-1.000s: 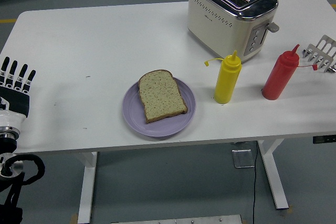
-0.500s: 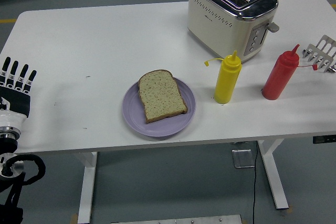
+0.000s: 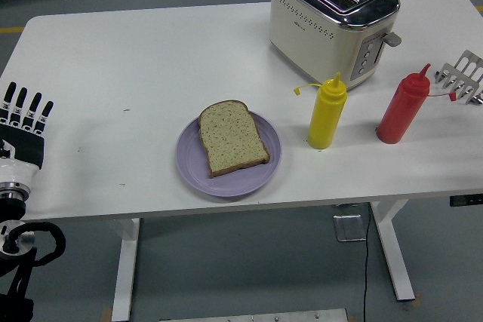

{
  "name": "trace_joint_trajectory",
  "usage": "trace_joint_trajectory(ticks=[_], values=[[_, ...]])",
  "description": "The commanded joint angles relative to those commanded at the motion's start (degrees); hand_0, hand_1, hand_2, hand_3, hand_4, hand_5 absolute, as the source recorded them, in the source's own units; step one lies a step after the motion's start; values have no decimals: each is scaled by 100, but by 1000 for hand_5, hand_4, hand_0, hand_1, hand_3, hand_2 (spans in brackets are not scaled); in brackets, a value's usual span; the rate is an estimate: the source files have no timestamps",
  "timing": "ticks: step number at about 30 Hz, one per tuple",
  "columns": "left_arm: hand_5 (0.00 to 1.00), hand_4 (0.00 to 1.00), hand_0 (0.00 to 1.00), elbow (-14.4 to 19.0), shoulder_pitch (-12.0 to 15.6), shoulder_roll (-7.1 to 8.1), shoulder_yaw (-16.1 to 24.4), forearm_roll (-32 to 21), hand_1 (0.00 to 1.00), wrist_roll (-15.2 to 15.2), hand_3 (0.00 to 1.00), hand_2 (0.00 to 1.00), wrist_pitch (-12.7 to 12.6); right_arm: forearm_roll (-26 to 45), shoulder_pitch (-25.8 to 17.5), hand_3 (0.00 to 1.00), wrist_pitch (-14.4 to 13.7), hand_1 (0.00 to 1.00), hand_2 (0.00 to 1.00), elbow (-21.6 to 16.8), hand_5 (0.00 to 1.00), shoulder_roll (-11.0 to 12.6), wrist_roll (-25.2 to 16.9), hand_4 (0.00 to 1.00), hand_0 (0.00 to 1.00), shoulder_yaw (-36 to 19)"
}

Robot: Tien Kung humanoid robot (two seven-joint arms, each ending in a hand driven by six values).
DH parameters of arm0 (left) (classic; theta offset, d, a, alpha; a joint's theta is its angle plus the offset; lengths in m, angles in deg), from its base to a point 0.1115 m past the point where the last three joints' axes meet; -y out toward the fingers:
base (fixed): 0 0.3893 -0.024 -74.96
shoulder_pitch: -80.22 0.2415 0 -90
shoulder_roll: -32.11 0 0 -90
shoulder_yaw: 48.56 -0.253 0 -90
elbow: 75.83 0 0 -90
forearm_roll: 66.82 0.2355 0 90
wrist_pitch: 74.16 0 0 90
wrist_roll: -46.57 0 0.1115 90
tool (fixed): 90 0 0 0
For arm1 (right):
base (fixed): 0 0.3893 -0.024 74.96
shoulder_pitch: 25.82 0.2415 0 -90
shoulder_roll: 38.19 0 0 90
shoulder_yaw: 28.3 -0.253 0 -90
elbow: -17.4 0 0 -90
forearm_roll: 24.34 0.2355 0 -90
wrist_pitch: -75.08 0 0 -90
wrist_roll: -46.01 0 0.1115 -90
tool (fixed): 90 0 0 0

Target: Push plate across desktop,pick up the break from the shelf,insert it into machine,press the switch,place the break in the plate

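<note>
A slice of brown bread [image 3: 232,137] lies flat on the purple plate [image 3: 195,170] near the table's front edge. The cream toaster [image 3: 332,20] stands at the back right, its slots empty and its lever [image 3: 392,38] on the right side. A metal toast rack [image 3: 465,75] sits at the right edge, with no bread in the part that shows. My left hand [image 3: 23,122] rests at the left edge, fingers straight and spread, holding nothing, far from the plate. The right arm is out of view but for a black fingertip at the top right edge.
A yellow squeeze bottle [image 3: 327,112] stands just right of the plate. A red squeeze bottle [image 3: 403,105] stands between it and the rack. The white table [image 3: 128,65] has its near edge just below the plate.
</note>
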Motion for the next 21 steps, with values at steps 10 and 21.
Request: trace_joint_trajectory(ticks=[10, 21], values=[[998, 672, 832, 0, -10, -2, 9, 1, 875, 0, 863, 955, -1, -39, 14, 575, 71, 775, 804, 7, 573, -6, 32, 575, 810, -7], [998, 673, 832, 0, -19, -1, 10, 3, 876, 1, 862, 955, -2, -53, 19, 526, 165, 769, 773, 19, 580, -9, 72, 574, 808, -2]])
